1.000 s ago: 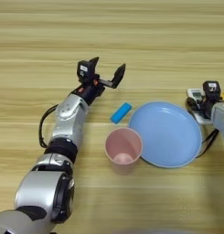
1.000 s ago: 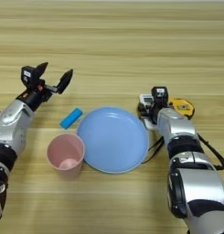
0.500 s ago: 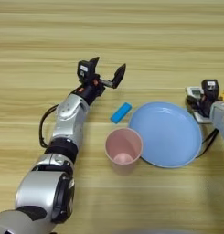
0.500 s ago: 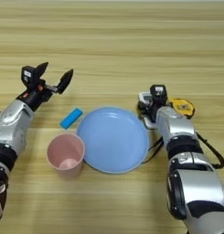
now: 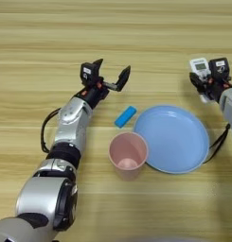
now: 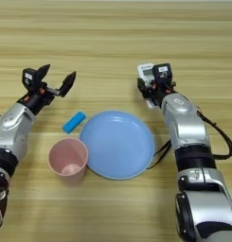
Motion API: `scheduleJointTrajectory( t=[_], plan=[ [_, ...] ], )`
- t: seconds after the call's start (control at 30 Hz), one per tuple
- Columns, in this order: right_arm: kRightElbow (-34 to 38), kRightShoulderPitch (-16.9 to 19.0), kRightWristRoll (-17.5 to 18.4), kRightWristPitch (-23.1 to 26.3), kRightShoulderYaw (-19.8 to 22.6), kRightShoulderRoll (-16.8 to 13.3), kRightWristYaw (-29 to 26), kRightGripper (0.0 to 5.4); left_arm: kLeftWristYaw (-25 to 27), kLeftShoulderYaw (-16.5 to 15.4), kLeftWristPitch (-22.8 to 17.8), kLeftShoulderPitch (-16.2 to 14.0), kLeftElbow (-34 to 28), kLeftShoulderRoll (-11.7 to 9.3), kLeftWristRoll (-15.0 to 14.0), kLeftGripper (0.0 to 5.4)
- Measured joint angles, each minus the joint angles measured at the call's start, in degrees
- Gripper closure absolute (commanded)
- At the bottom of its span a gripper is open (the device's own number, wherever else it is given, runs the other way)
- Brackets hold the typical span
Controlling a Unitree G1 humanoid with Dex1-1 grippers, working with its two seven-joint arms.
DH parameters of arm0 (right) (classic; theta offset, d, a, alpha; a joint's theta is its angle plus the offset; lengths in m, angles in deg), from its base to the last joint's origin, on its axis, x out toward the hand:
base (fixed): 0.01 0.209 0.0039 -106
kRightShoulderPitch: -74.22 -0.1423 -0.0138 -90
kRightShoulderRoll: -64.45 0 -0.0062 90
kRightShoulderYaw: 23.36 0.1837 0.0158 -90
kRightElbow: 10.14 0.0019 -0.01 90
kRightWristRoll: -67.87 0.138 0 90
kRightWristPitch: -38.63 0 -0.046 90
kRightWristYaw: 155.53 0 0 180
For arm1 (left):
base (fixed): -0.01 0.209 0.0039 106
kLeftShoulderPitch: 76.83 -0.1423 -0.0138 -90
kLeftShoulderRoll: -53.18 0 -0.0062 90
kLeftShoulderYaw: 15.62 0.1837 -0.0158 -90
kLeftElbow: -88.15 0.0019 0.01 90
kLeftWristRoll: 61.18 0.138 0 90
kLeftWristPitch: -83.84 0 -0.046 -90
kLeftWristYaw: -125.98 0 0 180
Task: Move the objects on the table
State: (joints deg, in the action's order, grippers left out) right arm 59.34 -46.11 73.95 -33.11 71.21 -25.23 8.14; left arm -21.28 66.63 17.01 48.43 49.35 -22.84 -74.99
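- Left pincer (image 5: pixel 111 75): two black fingers spread wide, nothing between them, hovering over bare wood up-table from the small flat bright-blue rectangular block (image 5: pixel 125 116).
- Blue block lies flat on the light wooden plank tabletop (image 5: pixel 136 38), angled, near and below the left pincer but apart from it; just beside the rim of the round light-blue plate (image 5: pixel 173 139) and above the pink plastic cup (image 5: pixel 128 154).
- Right pincer (image 6: pixel 153 85): pinching the white remote control with small screen (image 6: pixel 147 75), held at the plate's far right edge; remote's screen end sticks up past the fingers.
- Judgement: the remote is the object in hand. To carry it well, keep the grip firm and lift clear of the plate rim before travelling.
- Judgement: the left pincer's opening looks ample for the block; rotate the wrist to close across the block's short sides, and descend without nudging cup or plate.
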Motion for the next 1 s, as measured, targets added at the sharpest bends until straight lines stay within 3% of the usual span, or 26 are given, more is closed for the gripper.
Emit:
scheduleJointTrajectory(
  t=[0.27,0.4,0.63,1.0],
  plan=[
    [11.66,5.84,0.10,-1.37,-7.24,-3.70,-13.74,2.51,0.00,-0.01,0.00,0.01,0.00,0.03,0.00,0.00],
    [14.17,7.92,1.62,1.87,-9.65,-5.81,-20.43,2.51,-0.01,0.00,0.00,0.01,0.00,0.04,0.00,0.00],
    [13.75,10.97,1.68,3.74,-13.41,-8.52,-27.38,2.51,-0.01,0.02,0.00,0.01,-0.02,0.05,0.01,0.00],
    [9.85,11.81,0.52,2.70,-15.30,-11.08,-31.68,2.51,0.00,0.00,-0.01,0.01,0.00,0.05,0.00,0.00]
  ],
)
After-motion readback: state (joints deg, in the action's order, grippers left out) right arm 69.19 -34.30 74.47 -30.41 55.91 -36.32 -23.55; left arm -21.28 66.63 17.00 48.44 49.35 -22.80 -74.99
